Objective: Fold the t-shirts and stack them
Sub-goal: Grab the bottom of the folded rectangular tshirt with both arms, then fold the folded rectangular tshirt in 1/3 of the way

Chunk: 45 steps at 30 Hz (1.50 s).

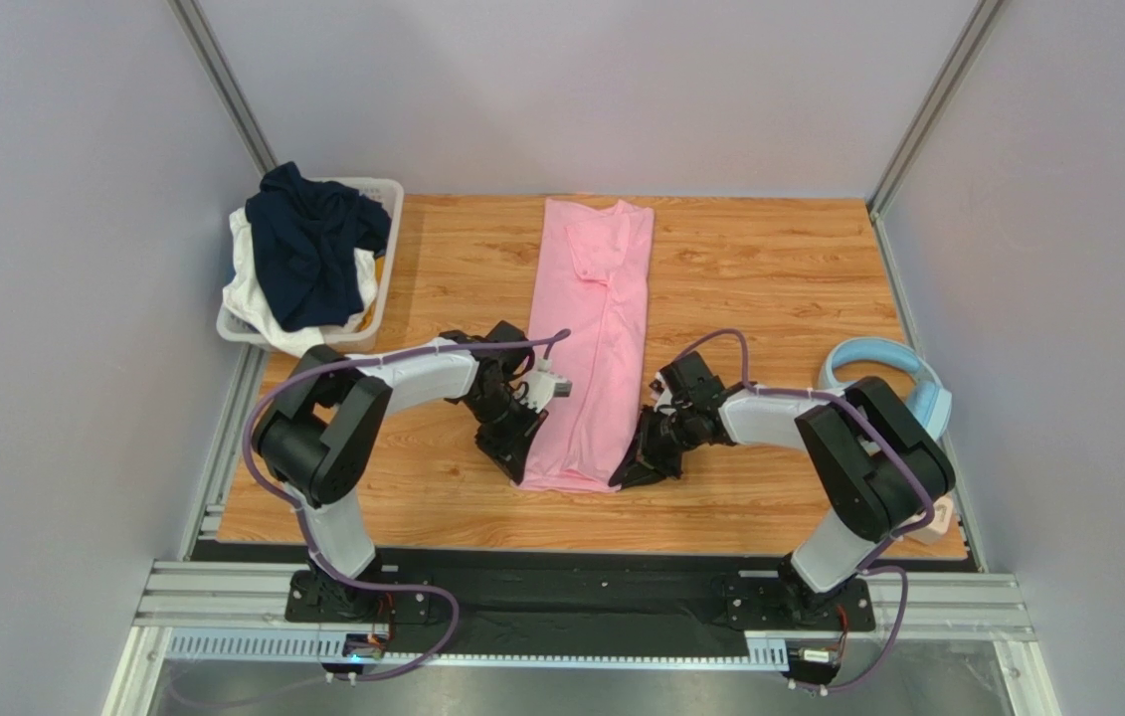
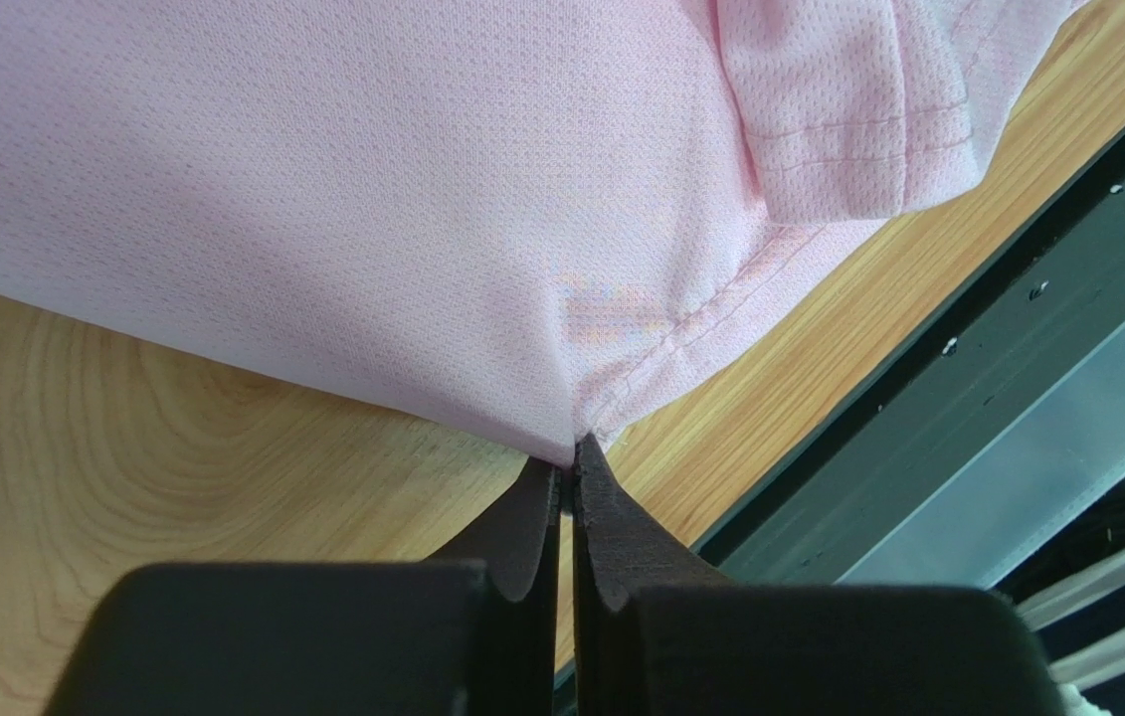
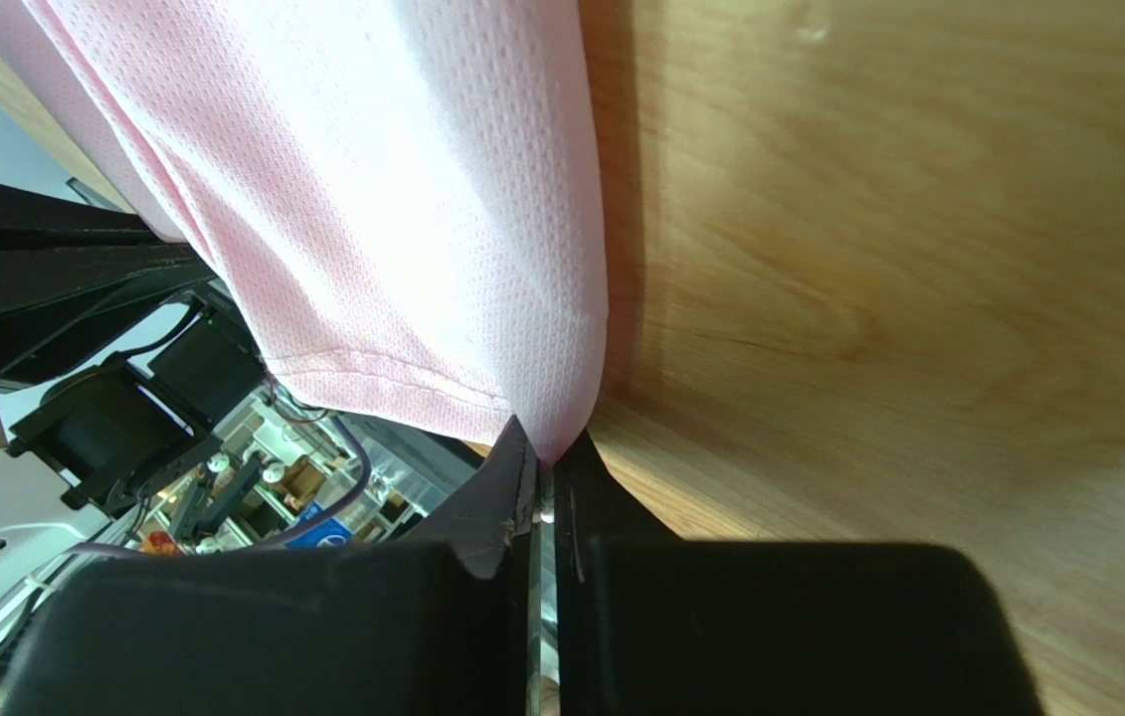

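Note:
The light pink t-shirt lies folded into a long narrow strip down the middle of the wooden table. My left gripper is shut on its near left corner, and the hem shows pinched at the tips in the left wrist view. My right gripper is shut on the near right corner, with pink cloth pinched between the tips. The dark navy t-shirt lies crumpled in the white basket at the back left.
Light blue headphones lie at the table's right edge beside my right arm. White cloth sits in the basket under the navy shirt. Grey walls close in the left, right and far sides. The table's dark front rail runs close in front of the left gripper.

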Each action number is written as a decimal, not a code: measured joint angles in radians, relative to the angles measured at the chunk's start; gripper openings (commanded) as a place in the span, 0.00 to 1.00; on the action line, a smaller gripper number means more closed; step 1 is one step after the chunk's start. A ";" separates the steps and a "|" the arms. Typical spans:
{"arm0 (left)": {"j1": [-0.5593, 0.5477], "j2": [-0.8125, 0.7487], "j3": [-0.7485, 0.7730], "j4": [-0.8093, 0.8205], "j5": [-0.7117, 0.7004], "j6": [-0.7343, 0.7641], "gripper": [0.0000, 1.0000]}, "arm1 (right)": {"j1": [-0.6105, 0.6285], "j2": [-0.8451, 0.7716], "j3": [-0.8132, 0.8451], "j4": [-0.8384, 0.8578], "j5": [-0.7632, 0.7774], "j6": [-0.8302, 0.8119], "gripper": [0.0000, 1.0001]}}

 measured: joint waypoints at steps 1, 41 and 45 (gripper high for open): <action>-0.001 0.000 0.000 -0.002 -0.001 0.002 0.00 | 0.000 0.000 0.002 -0.004 0.002 -0.001 0.00; -0.042 -0.209 0.140 -0.417 0.128 0.177 0.00 | 0.105 -0.420 0.047 -0.391 0.040 -0.014 0.00; -0.042 -0.215 0.218 -0.430 0.096 0.178 0.00 | 0.093 -0.380 0.116 -0.410 0.040 -0.024 0.00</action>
